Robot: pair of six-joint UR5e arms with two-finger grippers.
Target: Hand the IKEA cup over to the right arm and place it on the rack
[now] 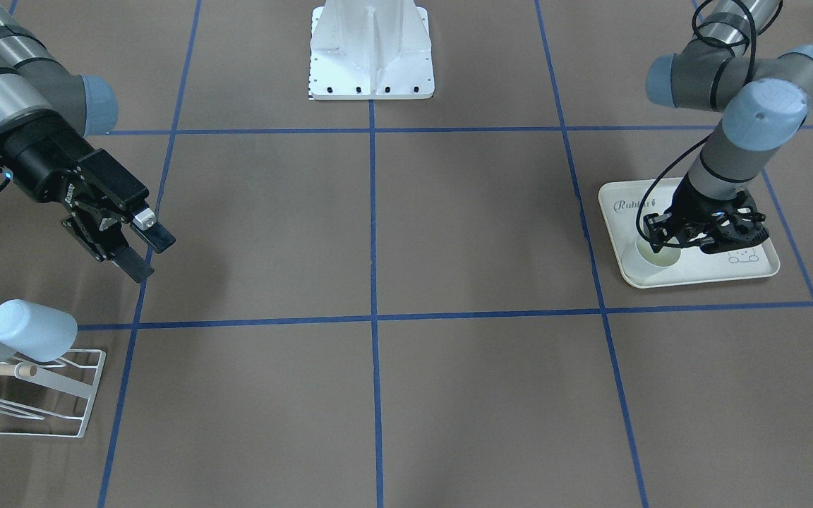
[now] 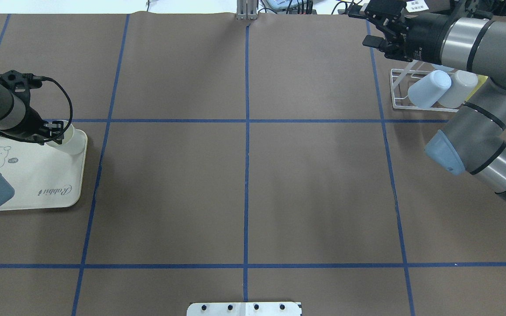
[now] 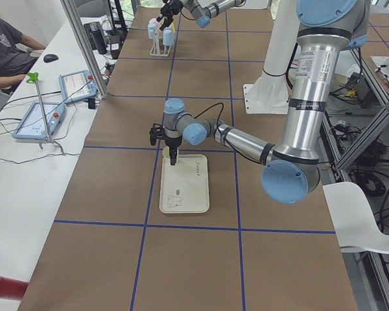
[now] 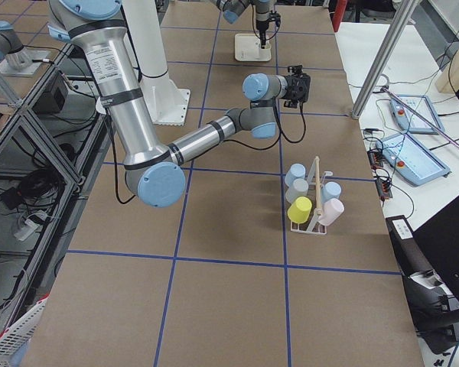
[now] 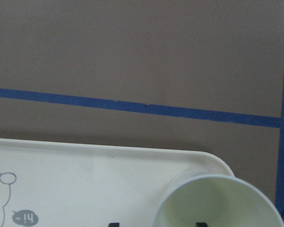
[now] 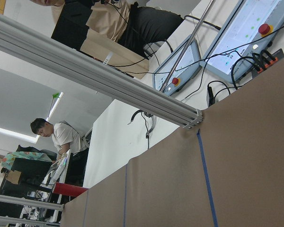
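Observation:
The IKEA cup (image 1: 657,257) is pale cream and stands upright, mouth up, on a corner of the cream rabbit-print tray (image 1: 731,271). My left gripper (image 2: 55,134) points down onto the cup (image 2: 74,141). In the left wrist view its two fingertips stand apart, one outside the cup (image 5: 217,203) and one inside, astride its wall; it is open. My right gripper (image 1: 149,254) hangs open and empty in the air, above and just inward of the white wire rack (image 1: 75,395). The rack (image 2: 395,90) has a wooden rod and carries several cups on its prongs.
The rack's cups are pale blue (image 1: 32,328), white (image 2: 457,87), yellow (image 4: 299,209) and pink (image 4: 330,211). The robot's white base (image 1: 371,53) stands at the table's middle edge. Blue tape lines grid the brown table. A person (image 3: 6,52) sits by the control tablets beside the table.

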